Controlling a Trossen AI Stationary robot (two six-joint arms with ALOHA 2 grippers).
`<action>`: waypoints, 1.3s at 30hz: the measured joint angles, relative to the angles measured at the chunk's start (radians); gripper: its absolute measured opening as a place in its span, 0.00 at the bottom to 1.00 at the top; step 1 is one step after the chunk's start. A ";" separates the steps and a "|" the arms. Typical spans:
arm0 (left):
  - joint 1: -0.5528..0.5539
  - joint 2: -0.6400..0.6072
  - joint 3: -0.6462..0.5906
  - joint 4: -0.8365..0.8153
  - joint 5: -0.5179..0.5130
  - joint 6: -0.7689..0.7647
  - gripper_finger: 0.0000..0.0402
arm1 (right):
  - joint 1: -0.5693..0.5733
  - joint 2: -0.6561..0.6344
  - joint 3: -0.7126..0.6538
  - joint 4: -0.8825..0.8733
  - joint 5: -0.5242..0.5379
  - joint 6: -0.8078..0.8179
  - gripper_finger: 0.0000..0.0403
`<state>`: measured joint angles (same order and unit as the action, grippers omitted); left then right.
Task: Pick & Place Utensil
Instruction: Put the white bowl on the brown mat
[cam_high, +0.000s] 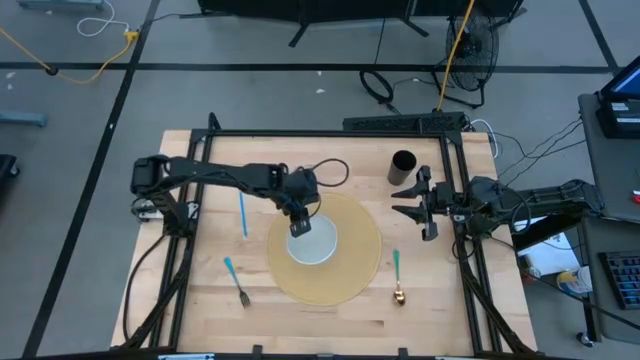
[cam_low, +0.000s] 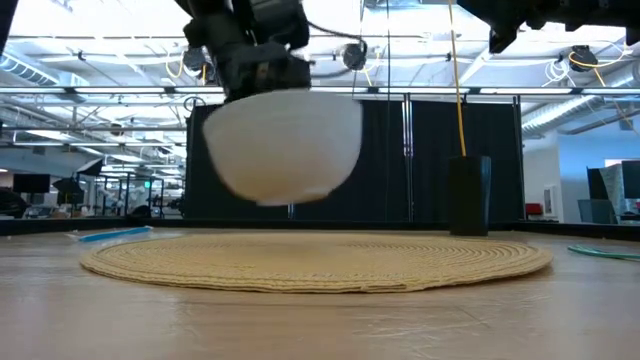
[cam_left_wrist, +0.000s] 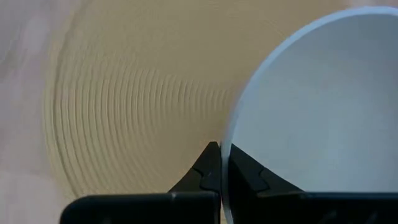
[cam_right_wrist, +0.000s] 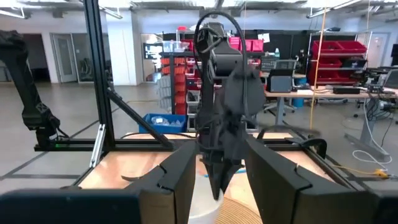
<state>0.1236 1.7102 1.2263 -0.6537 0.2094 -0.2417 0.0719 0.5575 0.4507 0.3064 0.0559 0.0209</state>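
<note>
Left gripper (cam_high: 300, 222) holds white bowl (cam_high: 312, 242) above placemat (cam_high: 350, 272).

The round placemat (cam_high: 325, 250) lies at the middle of the table (cam_high: 200, 310). A bowl (cam_high: 312, 240) hangs clear above the placemat, its rim pinched by the left gripper (cam_high: 299, 226). Left of the placemat lies a straight utensil (cam_high: 243, 215); nearer the table's front edge on that side lies a fork (cam_high: 236, 281). Right of the placemat lies a spoon (cam_high: 397, 276). Behind the placemat to the right stands a cup (cam_high: 403, 166). The right gripper (cam_high: 409, 202) waits beside the placemat's right edge, fingers spread.
</note>
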 joint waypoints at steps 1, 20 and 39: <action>0.000 0.009 0.004 -0.020 0.000 0.000 0.01 | 0.000 0.000 0.000 -0.006 0.000 0.008 0.32; -0.073 0.018 -0.008 -0.091 -0.138 -0.015 0.01 | 0.000 0.000 0.000 -0.119 -0.005 0.020 0.32; -0.098 0.018 -0.075 -0.018 -0.126 -0.050 0.05 | 0.000 0.000 0.000 -0.141 -0.005 0.020 0.32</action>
<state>0.0254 1.7279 1.1516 -0.6716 0.0833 -0.2916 0.0719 0.5575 0.4507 0.1650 0.0509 0.0406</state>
